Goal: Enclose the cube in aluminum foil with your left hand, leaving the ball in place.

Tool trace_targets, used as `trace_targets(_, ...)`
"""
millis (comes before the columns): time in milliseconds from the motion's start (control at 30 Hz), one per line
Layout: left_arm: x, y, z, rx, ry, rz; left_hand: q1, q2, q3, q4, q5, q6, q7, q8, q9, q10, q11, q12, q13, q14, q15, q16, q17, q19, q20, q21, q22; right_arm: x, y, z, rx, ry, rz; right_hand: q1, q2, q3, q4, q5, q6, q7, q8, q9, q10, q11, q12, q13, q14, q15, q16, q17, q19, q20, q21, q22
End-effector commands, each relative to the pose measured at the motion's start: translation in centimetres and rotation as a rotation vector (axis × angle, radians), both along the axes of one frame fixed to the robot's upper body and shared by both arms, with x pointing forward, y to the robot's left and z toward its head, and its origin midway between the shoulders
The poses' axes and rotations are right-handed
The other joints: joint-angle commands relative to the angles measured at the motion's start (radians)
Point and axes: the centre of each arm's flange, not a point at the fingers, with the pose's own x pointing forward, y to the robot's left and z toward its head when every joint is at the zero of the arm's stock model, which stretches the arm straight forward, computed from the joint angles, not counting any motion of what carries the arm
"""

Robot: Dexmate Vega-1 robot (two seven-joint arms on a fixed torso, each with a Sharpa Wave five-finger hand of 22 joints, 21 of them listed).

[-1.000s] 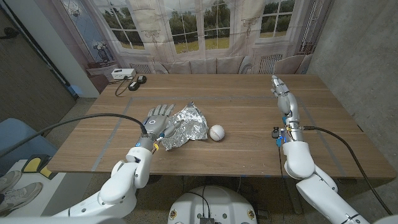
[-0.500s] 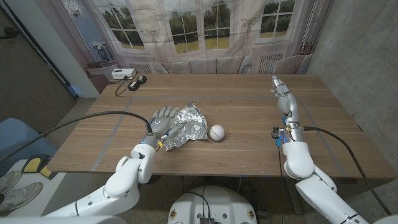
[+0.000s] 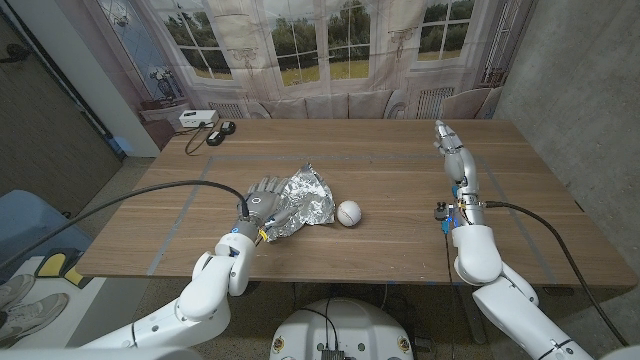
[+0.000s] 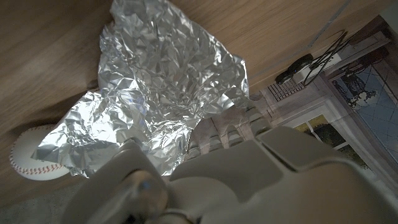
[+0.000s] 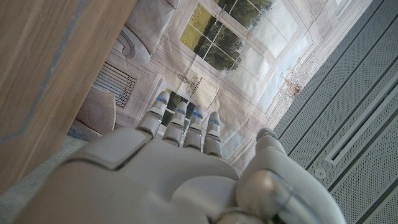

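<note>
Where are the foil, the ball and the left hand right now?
foil [image 3: 305, 199], head view, crumpled middle of the sheet
ball [image 3: 348, 213], head view, centre of its white surface
left hand [image 3: 268, 204], head view, back of the hand, at the foil's edge

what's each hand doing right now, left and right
Left hand: presses on the crumpled foil; a closed grip cannot be told.
Right hand: open, fingers straight, holding nothing.

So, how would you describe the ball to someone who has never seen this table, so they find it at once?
Look at the wooden table, near the middle of its front half, where a crumpled sheet of foil lies under the left hand. Just to the robot's right of the foil sits the ball. It is small, white and round with red stitching, unlike the shiny, wrinkled foil.
</note>
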Motion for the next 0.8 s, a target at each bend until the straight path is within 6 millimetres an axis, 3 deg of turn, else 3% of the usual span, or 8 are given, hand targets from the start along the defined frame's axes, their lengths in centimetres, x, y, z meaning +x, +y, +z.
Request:
trace_targets(33, 0.7, 0.0, -0.5, 0.079, 0.028, 0.122, 0.020, -0.005, 0.001, -0.013, 0.014, -0.016, 0.001, 0.003, 0.004, 0.006, 0.002, 0.007, 0.001, 0.013, -0.004, 0.004, 0.002, 0.007, -0.002, 0.010, 0.000, 0.4, 0.2, 0.2, 0.002, 0.007, -0.001, -0.003, 0.001, 0.000, 0.001, 0.006, 0.010, -0.002, -0.002, 0.002, 0.008, 0.001, 0.005, 0.001, 0.008, 0.000, 0.005, -0.001, 0.008, 0.001, 0.002, 0.004)
trace_targets(400, 1.3, 0.2, -0.3, 0.082, 0.037, 0.146, 0.051, -0.046, -0.015, -0.039, 0.034, -0.037, -0.001, 0.000, 0.004, -0.003, -0.005, 0.004, 0.002, 0.003, -0.003, -0.003, 0.003, -0.003, -0.008, 0.000, 0.000, 0.7, 0.3, 0.3, 0.009, 0.015, -0.010, -0.003, 0.003, 0.002, 0.001, 0.006, 0.011, -0.002, -0.002, 0.002, 0.010, -0.001, 0.004, 0.002, 0.011, 0.002, 0.006, -0.001, 0.009, -0.002, 0.002, 0.004)
trace_targets(533, 0.8, 0.5, 0.5, 0.056, -0.021, 0.129, 0.057, -0.060, -0.023, -0.046, 0.040, -0.043, 0.000, 0.000, 0.005, -0.010, 0.000, 0.002, 0.002, 0.004, 0.005, -0.002, 0.003, -0.014, 0.008, -0.005, 0.001, 0.8, 0.3, 0.4, 0.009, 0.018, -0.009, -0.004, 0.004, 0.002, 0.002, 0.007, 0.012, -0.003, -0.002, 0.002, 0.010, -0.001, 0.004, 0.002, 0.009, 0.000, 0.005, -0.001, 0.010, -0.002, 0.002, 0.004)
trace_targets(800, -1.0, 1.4, 1.8, -0.124, -0.159, -0.069, 0.042, -0.085, -0.049, -0.041, 0.045, -0.014, 0.011, 0.015, 0.005, 0.012, 0.019, 0.013, 0.003, 0.033, 0.018, 0.007, 0.006, -0.019, 0.021, -0.004, 0.003, 0.8, 0.3, 0.4, 0.014, 0.014, -0.010, -0.005, 0.006, 0.003, 0.003, 0.007, 0.013, -0.002, -0.002, 0.002, 0.010, 0.000, 0.003, 0.002, 0.011, -0.001, 0.006, 0.000, 0.010, -0.002, 0.002, 0.004)
